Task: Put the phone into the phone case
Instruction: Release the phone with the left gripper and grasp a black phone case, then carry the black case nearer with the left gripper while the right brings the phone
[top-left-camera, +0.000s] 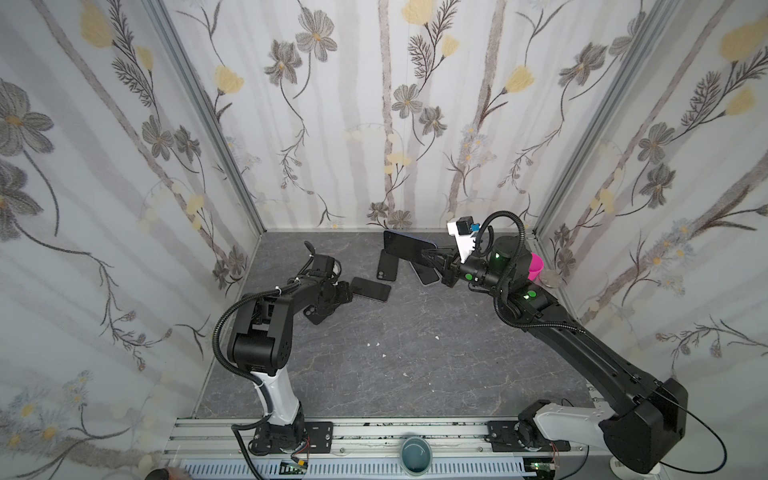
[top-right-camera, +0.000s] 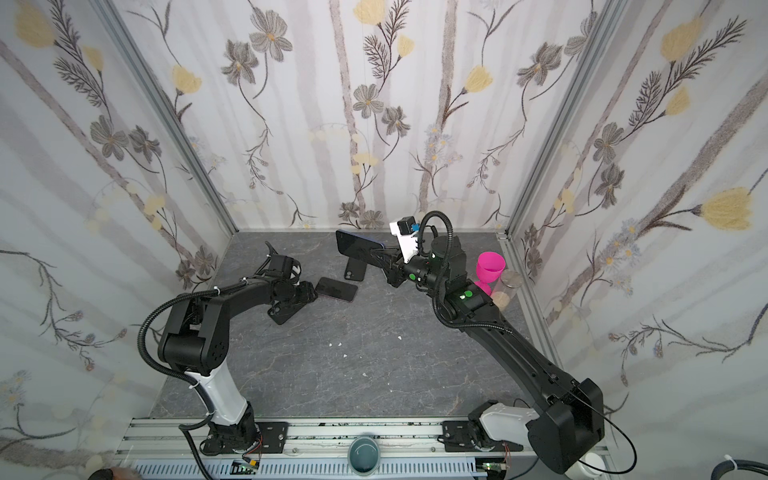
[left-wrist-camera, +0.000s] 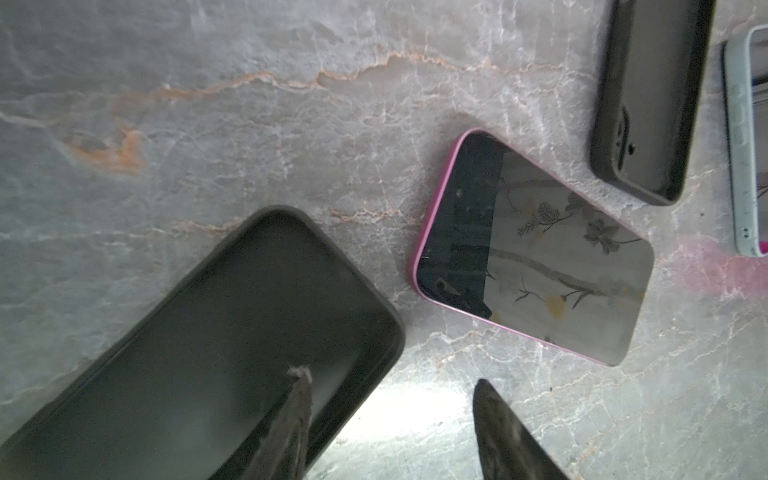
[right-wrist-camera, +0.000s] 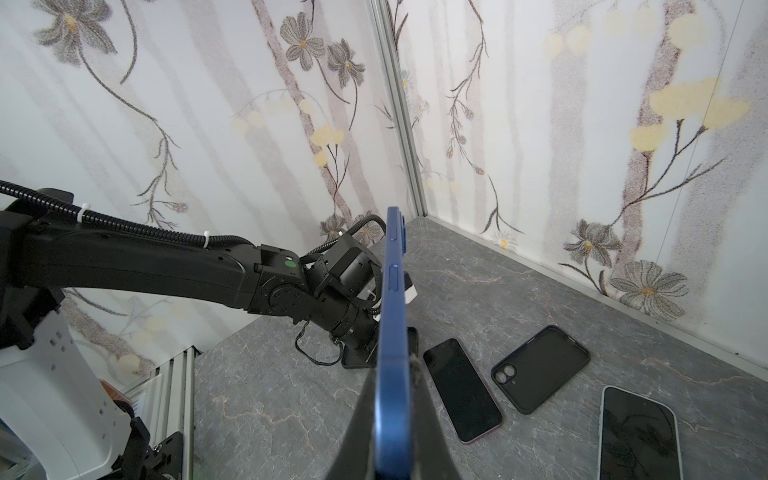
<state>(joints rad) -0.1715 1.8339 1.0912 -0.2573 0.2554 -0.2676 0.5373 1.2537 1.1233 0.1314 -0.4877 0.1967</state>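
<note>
Blue phone (right-wrist-camera: 392, 291) clamped edge-up by right gripper (right-wrist-camera: 392, 365) above table (top-left-camera: 415, 353).

The flat phone (top-left-camera: 370, 289) lies mid-bench (top-left-camera: 374, 374). Just left of it and nearer the front lies a phone case (left-wrist-camera: 199, 353), with the left tool (left-wrist-camera: 390, 376) straddling that case's end nearest the phone. Behind the flat phone lies a second phone case (top-left-camera: 386, 266), and right of it a cased phone (right-wrist-camera: 638, 436). Behind and above the flat phone, the right tool (top-left-camera: 428, 253) holds a raised phone (top-left-camera: 405, 245) on edge, off the bench.
</note>
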